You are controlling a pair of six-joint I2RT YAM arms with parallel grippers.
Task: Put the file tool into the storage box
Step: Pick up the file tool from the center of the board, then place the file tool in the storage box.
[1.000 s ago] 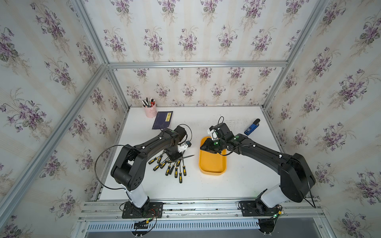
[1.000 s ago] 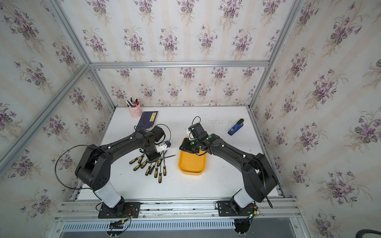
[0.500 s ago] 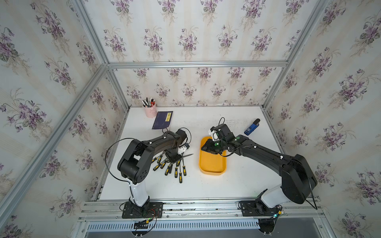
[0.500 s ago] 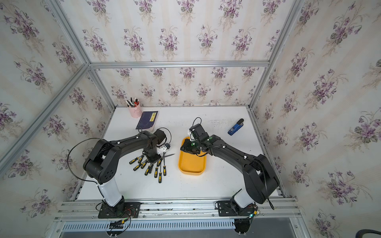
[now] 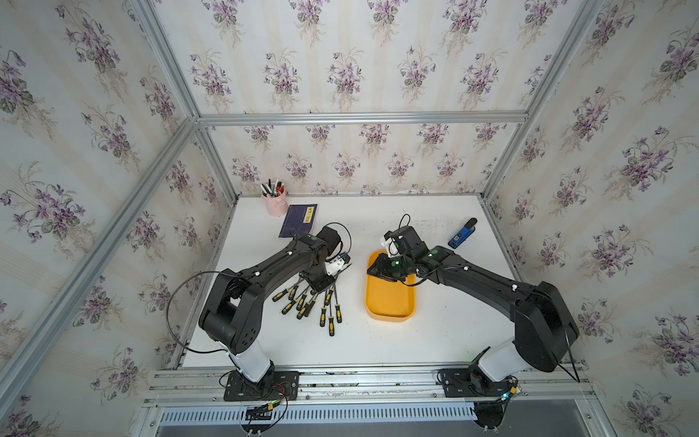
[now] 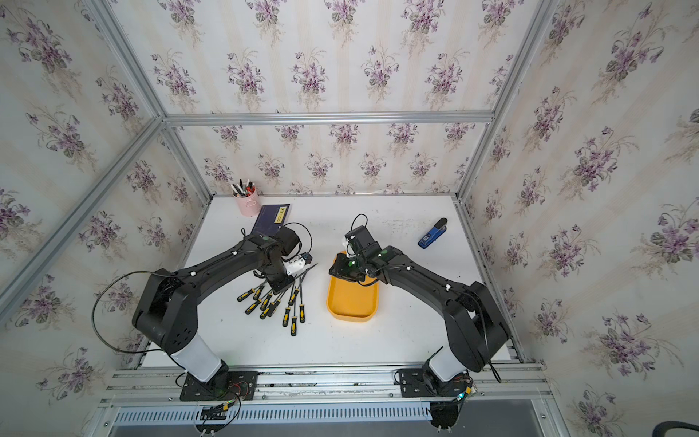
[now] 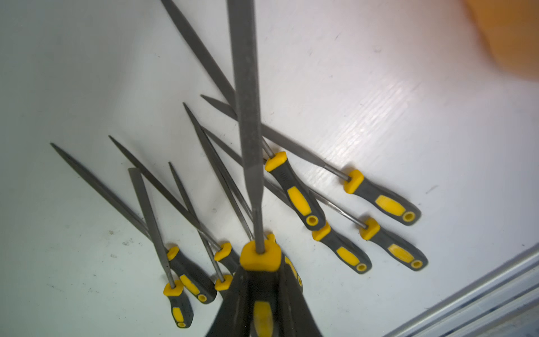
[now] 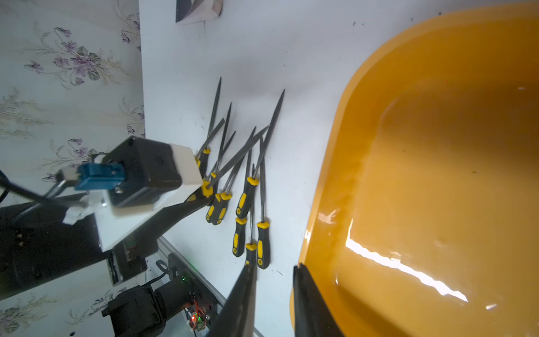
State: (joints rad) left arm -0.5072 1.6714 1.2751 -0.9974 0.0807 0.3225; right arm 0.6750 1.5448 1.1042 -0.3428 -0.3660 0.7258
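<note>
File tool (image 7: 248,131), grey steel blade on a yellow-and-black moulded handle: clamped by its handle in the left gripper (image 7: 262,274), jaws closed tight on it. The blade points away from the wrist and crosses over the other files. It looks raised off them, though I cannot tell whether the tip is fully clear of the table.

Storage box (image 5: 389,299), a shallow yellow plastic tray with rounded corners, sits just beside the pile on the white table (image 5: 454,333). No file shows in it in either top view or in the right wrist view.

Right gripper (image 8: 274,267) is at the tray's far corner, one finger outside the wall and one over the rim. Jaws are part-way apart. I cannot tell whether they pinch the rim.

Other yellow-handled files (image 5: 314,302): several, fanned and overlapping on the table under the left wrist.

Progress, as judged: pick made on the first file. Left to do: carry across to the tray, lay it in lengthwise, let go, then the rest of the pile.
</note>
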